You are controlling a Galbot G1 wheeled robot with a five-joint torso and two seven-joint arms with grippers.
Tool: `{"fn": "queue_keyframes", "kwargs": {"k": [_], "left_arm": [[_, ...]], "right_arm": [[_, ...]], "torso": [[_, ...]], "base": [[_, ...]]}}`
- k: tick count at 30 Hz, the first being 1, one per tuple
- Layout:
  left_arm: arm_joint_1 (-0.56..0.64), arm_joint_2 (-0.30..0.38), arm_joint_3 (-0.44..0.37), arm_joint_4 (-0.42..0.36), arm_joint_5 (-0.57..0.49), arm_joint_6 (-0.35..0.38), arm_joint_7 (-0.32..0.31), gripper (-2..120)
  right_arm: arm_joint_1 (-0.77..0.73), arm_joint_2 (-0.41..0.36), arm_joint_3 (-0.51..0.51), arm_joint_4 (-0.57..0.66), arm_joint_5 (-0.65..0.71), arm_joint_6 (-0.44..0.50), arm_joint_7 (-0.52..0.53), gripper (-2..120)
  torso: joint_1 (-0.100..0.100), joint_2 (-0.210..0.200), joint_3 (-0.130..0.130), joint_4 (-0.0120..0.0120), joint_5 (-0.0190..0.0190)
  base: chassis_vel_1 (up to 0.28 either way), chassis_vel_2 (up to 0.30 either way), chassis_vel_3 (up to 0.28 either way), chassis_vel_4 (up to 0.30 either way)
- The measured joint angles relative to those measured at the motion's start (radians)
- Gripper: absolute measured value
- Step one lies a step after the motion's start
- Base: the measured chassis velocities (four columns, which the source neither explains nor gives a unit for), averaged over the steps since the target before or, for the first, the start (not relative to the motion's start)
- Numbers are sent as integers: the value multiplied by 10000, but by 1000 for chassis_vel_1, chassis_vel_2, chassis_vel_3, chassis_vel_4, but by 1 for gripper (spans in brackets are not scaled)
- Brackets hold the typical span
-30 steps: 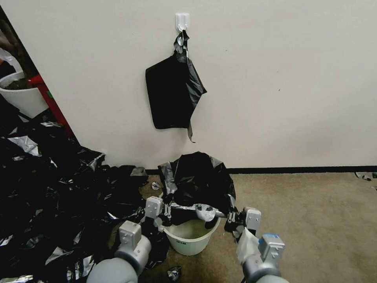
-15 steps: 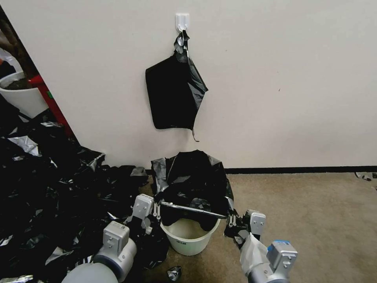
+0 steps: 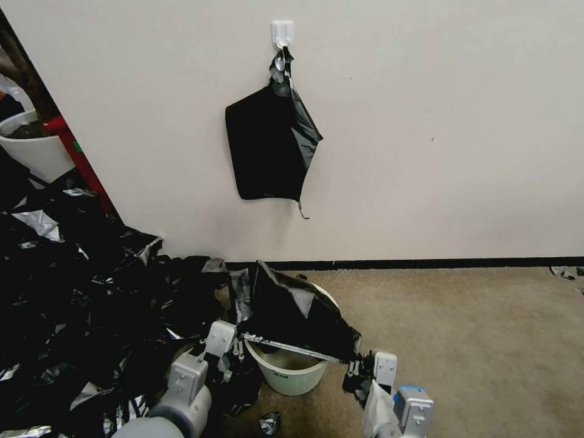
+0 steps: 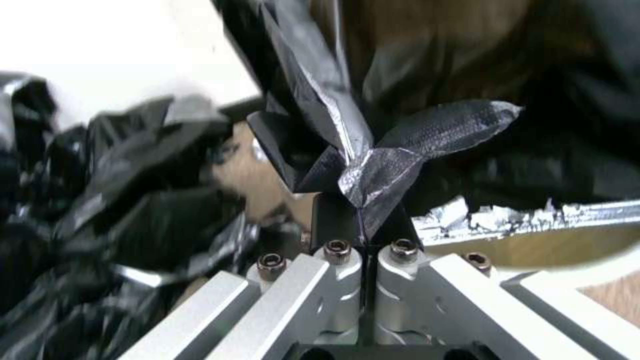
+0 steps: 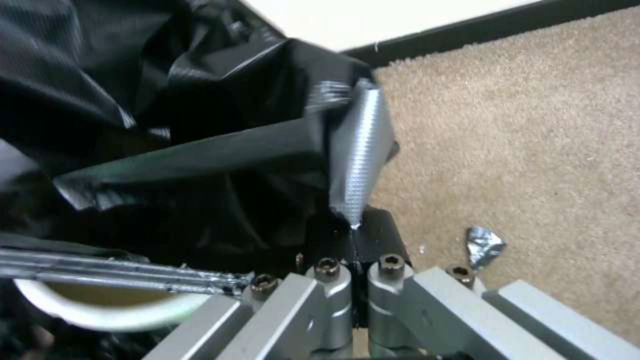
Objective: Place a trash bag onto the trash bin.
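The left tool and right tool each clamp the trash bag, stretching its edge across the trash bin.

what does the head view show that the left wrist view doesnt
Head view alone: the wall hook with a flat black pack hanging under it, the right gripper pinching the trash bag at the bin's right side, and the whole trash bin on carpet.
Left wrist view alone: the left gripper close up, fingers shut on a silvery pinch of film.
Both: the bag's edge stretched across the bin's mouth, and the shredded black plastic pile.
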Motion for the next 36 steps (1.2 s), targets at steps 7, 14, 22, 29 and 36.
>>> {"fn": "queue_keyframes", "kwargs": {"k": [7,14,22,29,36], "left_arm": [[679,429,168,-11,1,-59,-675,0],[459,508,563,515,-86,304,-727,0],[-135,460,1090,1193,-86,476,-729,0],[-798,250,1528,2025,-92,621,-685,0],[-1690,-99,2081,3151,-96,792,-614,0]], "right_arm": [[394,-158,-516,-658,-806,-719,-59,0],[751,-268,-770,-1102,-965,-1468,-162,0],[1128,-242,-928,-1632,-1211,-1809,-397,0],[1654,-72,-1011,-2279,-1221,-1967,-472,0],[2123,146,-1130,-3146,-1254,-2025,-616,0]], "torso": [[0,0,0,1,1],[0,0,0,1,0],[0,0,0,2,-3],[0,0,0,0,3],[-1,-1,0,0,1]], "base": [[0,0,0,0],[0,0,0,0],[0,0,0,0],[0,0,0,0],[0,0,0,0]]}}
